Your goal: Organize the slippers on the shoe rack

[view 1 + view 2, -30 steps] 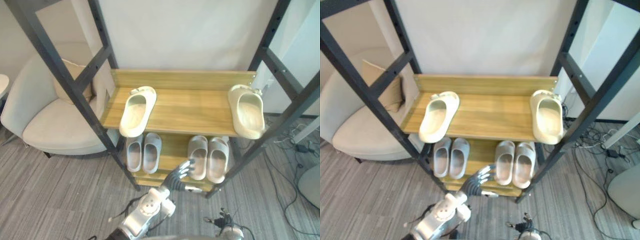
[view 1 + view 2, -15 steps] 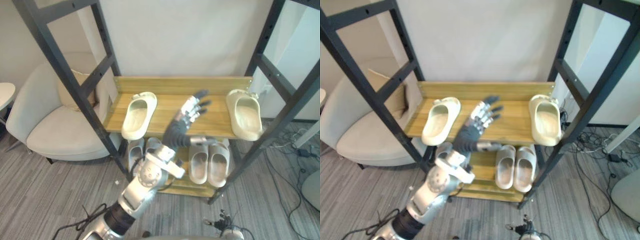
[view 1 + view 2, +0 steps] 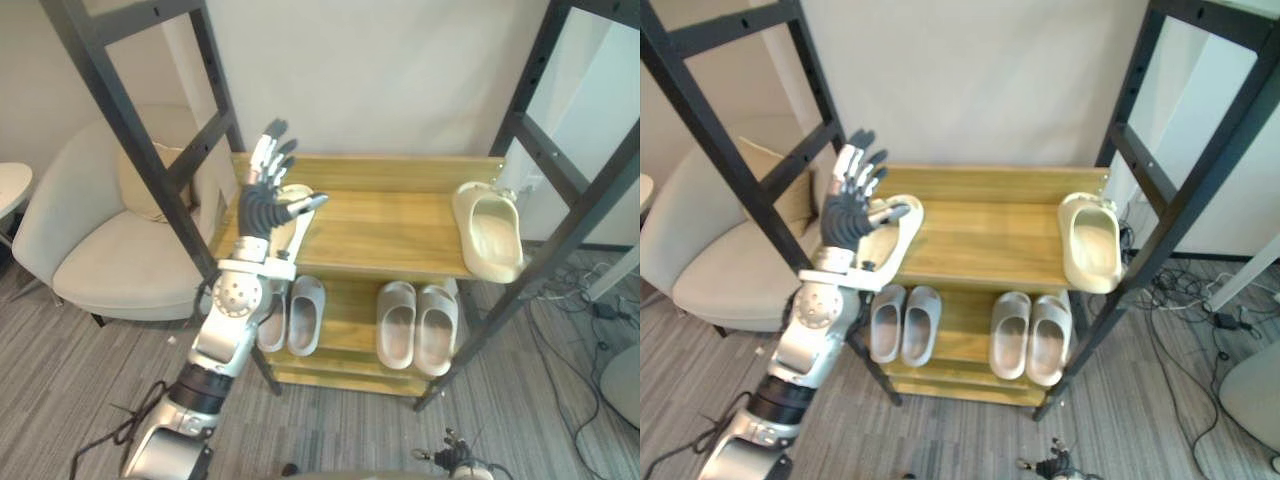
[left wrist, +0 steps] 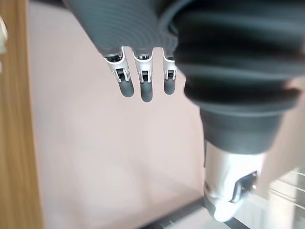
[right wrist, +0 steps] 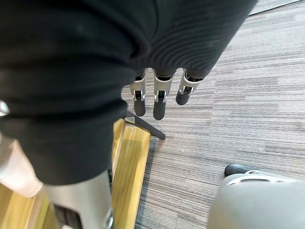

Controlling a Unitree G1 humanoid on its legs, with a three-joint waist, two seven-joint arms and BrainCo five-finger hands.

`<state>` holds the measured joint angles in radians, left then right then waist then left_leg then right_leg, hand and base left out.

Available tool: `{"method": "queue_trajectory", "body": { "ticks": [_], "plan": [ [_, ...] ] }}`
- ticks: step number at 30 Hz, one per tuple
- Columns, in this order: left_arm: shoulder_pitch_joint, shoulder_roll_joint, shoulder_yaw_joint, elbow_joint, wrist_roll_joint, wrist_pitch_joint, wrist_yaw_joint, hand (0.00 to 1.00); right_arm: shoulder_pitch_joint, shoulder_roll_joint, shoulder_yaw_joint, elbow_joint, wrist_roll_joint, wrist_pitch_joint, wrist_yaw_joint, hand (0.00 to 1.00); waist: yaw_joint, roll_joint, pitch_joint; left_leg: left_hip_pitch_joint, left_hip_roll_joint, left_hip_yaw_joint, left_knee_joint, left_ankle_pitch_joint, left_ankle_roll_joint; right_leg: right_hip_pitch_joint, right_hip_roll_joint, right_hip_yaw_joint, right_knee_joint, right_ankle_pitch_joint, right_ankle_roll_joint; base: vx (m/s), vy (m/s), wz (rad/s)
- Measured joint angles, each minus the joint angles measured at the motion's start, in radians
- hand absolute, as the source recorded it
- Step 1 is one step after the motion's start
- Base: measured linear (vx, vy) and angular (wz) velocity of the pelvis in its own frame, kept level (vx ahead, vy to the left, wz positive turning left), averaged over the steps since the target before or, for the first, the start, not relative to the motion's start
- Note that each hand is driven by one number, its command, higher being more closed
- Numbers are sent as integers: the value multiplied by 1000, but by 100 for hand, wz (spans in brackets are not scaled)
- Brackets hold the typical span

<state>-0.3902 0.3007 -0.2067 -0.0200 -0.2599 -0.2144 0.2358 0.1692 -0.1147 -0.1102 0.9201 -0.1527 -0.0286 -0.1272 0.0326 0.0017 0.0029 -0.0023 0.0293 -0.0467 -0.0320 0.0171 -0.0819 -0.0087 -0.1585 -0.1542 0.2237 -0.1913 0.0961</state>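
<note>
L robot hand (image 3: 262, 200) released, fingers spread, just before cream slipper (image 3: 898, 245) on shoe rack (image 3: 380, 215) upper shelf; 2nd cream slipper (image 3: 490, 232) well to its right, grey pairs (image 3: 290, 315) below. R robot hand (image 5: 159, 102) released.

- The right hand (image 5: 159, 106) hangs over the grey carpeted floor (image 5: 233, 109), and its dark cover takes up the upper left of the frame.
- Its fingers (image 5: 139, 106) are straight and close together at the frame's middle, with nothing in them.
- A wooden rack shelf (image 5: 127, 164) runs through the lower left.
- A black rack foot (image 5: 147, 128) lies on the floor at the shelf's end, just past the fingertips.
</note>
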Motion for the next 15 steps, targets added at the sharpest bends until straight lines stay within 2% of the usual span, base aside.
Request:
{"method": "queue_trajectory", "body": {
  "ticks": [6,15],
  "plan": [
    [-73,94,53,65,0,15,0,0,8,1,0,-6,6,1,3,0,0,-8,-3,-23,0,4,1,0,0,-25,0,3,1,1,-1,1,0,-1],
    [-169,206,61,170,-6,34,-5,0,16,18,1,-86,38,3,8,0,2,-23,6,-55,13,33,2,-1,-1,-70,14,32,-4,16,-12,1,-3,-10]
  ]
}}
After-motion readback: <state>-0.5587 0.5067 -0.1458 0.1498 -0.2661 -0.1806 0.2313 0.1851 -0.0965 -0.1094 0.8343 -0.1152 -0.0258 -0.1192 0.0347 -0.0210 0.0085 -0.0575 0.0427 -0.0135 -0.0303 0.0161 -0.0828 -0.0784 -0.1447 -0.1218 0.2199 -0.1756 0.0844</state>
